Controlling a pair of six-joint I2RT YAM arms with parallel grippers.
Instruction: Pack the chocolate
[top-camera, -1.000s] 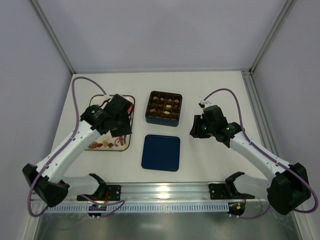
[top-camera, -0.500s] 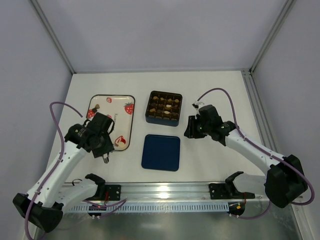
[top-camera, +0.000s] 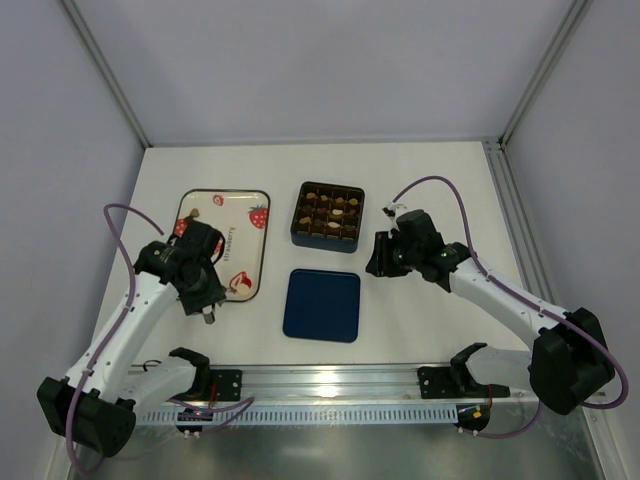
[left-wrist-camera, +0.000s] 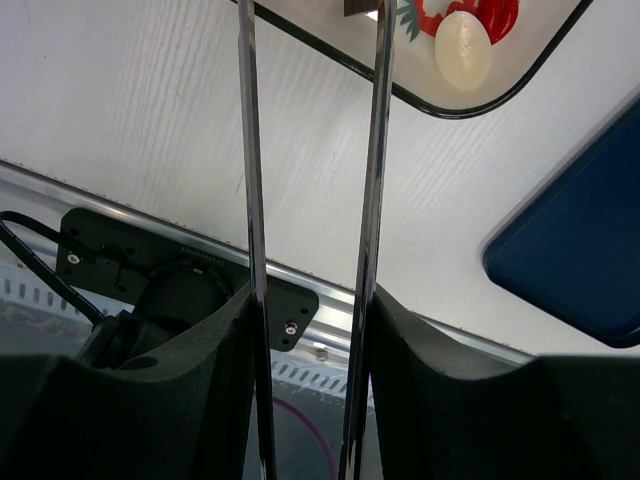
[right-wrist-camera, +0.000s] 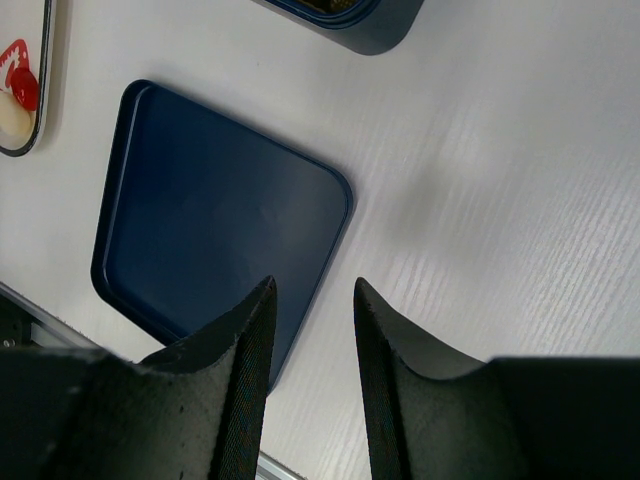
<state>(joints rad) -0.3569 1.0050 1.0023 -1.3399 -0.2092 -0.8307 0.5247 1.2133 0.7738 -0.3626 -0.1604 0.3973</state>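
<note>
1. The left gripper hung over the near end of a cream, black-rimmed tray with strawberry prints. Its thin metal fingers stood narrowly apart, their tips out of view, so whether they held anything could not be told.
2. Small brown and tan chocolate pieces sat in the dark-blue square box with a brown grid; a pale oval piece lay on the tray.
3. A flat dark-blue square lid lay on the white bench, nearer than the box.
4. The right gripper hovered just right of the lid, its fingers apart and empty.

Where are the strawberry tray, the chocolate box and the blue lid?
strawberry tray (top-camera: 238, 203): top view, bare surface near its far edge.
chocolate box (top-camera: 326, 243): top view, near outer wall.
blue lid (top-camera: 321, 305): top view, its centre.
</note>
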